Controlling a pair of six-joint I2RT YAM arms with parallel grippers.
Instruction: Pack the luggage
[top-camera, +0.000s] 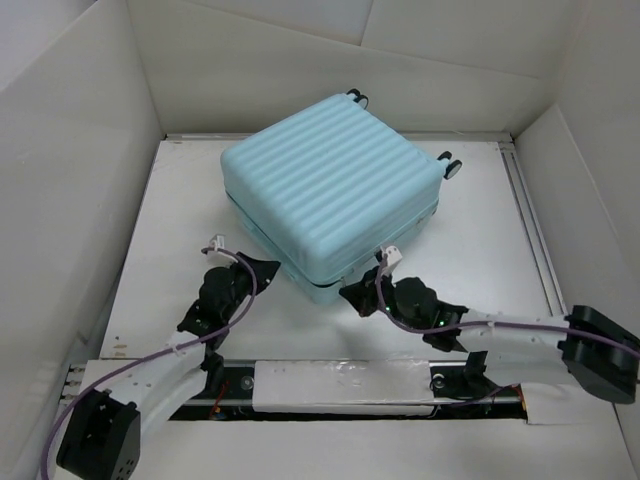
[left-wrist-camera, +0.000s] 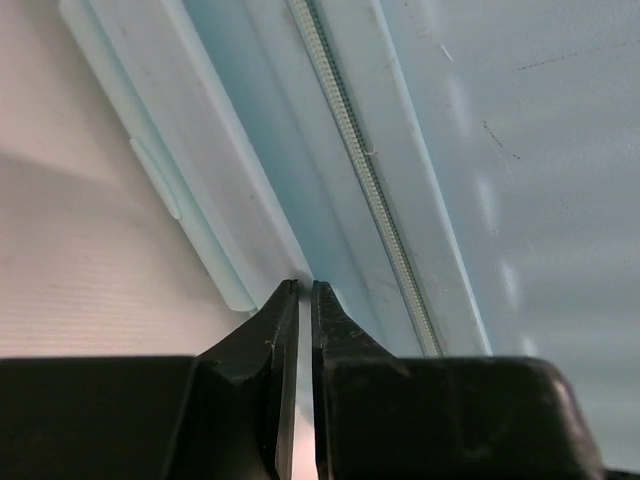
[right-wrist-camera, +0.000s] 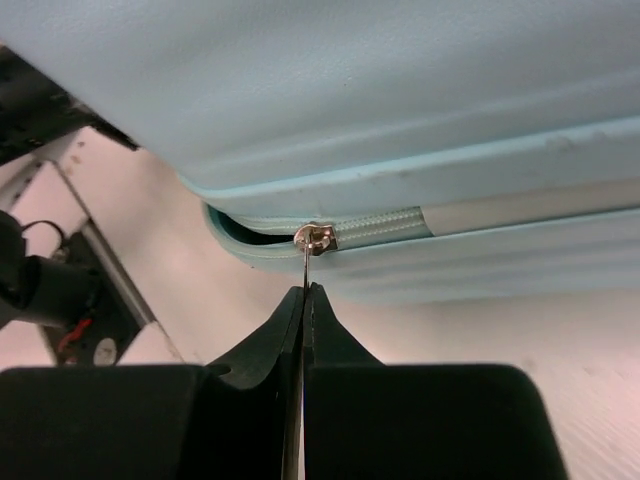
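Surface: white table (top-camera: 180, 230), flat, matte.
Edging: metal rail (top-camera: 530, 230) along the right side; a similar strip along the far side.
Load: one luggage (top-camera: 335, 190), pale aqua, ribbed shell, lying flat with its shell halves together.
Placement: middle to far part of the top, turned at an angle to the edges.
Wheels: casters (top-camera: 452, 165) on its far-right side, off the surface.
Near edge: white-wrapped mounting bar (top-camera: 340, 385).
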